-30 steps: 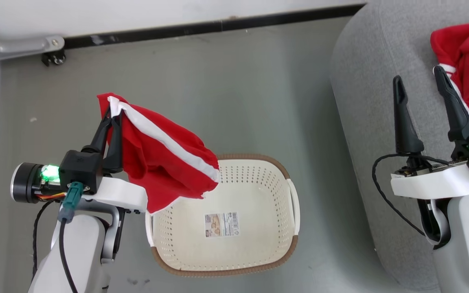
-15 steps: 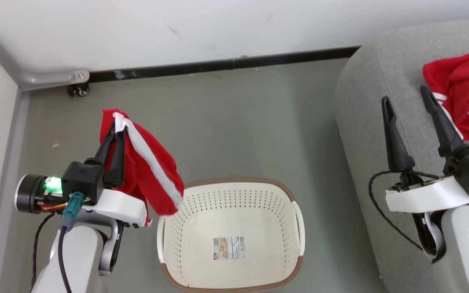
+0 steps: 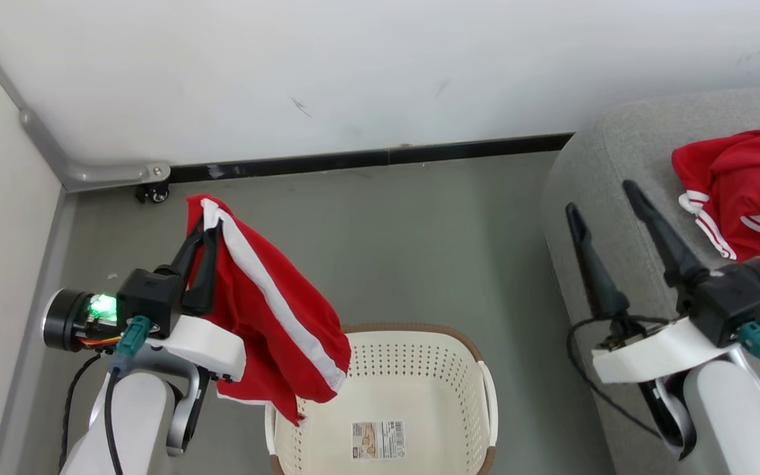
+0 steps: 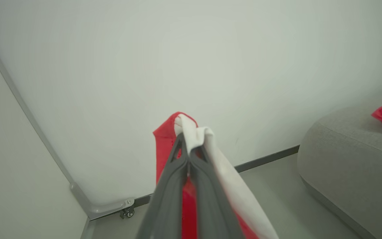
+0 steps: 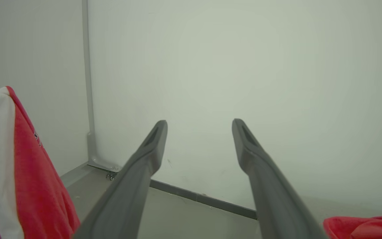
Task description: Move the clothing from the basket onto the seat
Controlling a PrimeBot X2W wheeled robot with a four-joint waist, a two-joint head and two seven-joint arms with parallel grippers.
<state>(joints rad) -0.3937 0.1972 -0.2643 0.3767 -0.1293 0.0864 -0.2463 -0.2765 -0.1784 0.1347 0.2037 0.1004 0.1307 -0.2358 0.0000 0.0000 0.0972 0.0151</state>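
Left gripper (image 3: 207, 224): fingers were noted pressed fully together, pinched on a fold of the shorts (image 3: 274, 323) near the white side stripe. In the left wrist view the red cloth and white trim were seen bunched at the fingertips and draped down both sides of the fingers.

The shorts were held off the floor (image 3: 419, 251), hanging from the fingertips down past the wrist. In the head view their lower hem overlapped the left rim of the basket (image 3: 406, 328). Whether cloth and rim touched could not be told.

The basket was recorded standing on the floor between the two arms, beside the seat (image 3: 617, 152). Its smooth bottom and a barcode sticker (image 3: 378, 440) were in plain sight.

Right gripper (image 3: 601, 196): fingers were noted spread wide apart, with nothing between them. In the head view it was placed over the left edge of the seat, fingers pointed toward the wall (image 3: 353, 66).

The top (image 3: 736, 191) was found lying crumpled on the seat, to the right of the right gripper and apart from it.
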